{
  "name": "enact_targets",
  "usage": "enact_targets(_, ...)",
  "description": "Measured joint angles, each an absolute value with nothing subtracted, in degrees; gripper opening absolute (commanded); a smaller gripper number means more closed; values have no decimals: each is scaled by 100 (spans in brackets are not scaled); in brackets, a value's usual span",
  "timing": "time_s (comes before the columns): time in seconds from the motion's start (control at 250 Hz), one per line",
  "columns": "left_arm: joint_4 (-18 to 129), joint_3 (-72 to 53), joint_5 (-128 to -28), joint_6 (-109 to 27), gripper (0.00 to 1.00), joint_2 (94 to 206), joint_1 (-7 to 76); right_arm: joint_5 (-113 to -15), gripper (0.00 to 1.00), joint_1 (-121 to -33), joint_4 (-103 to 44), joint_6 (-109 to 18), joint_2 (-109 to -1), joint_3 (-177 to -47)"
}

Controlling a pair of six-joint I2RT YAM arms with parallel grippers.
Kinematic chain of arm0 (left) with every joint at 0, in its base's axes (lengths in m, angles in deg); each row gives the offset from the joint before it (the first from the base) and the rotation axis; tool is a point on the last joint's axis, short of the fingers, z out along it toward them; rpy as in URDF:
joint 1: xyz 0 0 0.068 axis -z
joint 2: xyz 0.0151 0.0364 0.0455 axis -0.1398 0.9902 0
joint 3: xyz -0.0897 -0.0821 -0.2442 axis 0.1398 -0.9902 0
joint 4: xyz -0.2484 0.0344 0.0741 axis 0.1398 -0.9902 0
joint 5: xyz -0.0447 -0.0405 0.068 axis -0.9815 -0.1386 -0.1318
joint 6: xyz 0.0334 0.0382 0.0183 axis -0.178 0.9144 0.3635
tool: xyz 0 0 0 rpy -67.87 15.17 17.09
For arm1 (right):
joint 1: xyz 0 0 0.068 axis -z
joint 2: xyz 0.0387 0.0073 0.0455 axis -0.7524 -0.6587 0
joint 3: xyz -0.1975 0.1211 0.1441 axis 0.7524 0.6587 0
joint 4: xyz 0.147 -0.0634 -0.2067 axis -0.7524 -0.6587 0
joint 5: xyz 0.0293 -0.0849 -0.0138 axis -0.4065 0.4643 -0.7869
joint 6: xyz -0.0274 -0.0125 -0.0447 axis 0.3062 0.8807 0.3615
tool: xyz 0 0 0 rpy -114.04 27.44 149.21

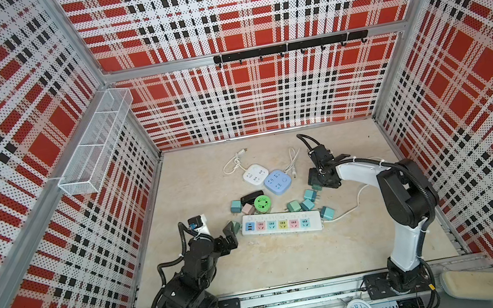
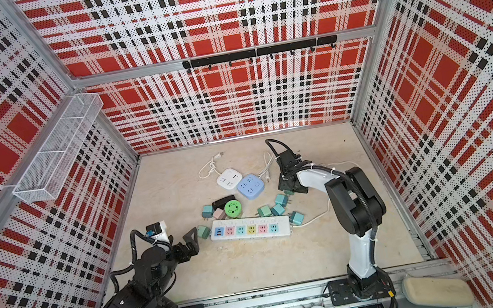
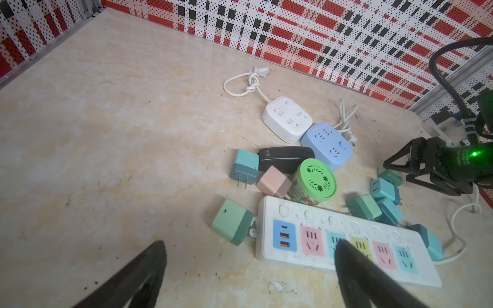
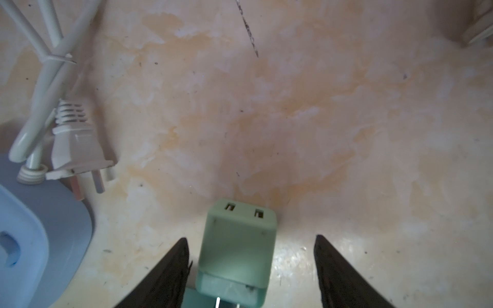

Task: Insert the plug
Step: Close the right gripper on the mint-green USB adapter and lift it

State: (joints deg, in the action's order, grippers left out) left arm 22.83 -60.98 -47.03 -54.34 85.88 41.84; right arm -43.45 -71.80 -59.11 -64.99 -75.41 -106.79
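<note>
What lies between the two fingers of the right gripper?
A pale green plug adapter lies there, inside the open right gripper, seen in the right wrist view.

Matt plastic plug (image 4: 236, 248), glossy tabletop (image 4: 320, 133)

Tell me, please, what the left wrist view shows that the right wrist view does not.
Only the left wrist view: the long power strip with coloured sockets, the green round container, the white socket cube and the pink adapter. Only the right wrist view: the two ports on the end of the mint adapter, between the open jaws of the right gripper. Both: the blue socket cube, the white plug beside it and the marbled table.
</note>
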Motion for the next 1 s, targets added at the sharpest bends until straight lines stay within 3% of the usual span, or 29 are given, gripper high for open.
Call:
enact_targets(0.344,2280,-6098,-4703,-5434,99,8592,4186,-4312,68,-7285,-6051,-6499,-7832,-10806)
enact_targets(0.512,2280,-6098,-4701,-5434,99,8592,4186,-4251,55,-7285,-6053,-6492,-7882,-10806)
enact_targets(1.0,2280,-6098,-4699,-5434,100,8592,4186,-4183,35,-7285,-6014,-6414,-7915,-10815)
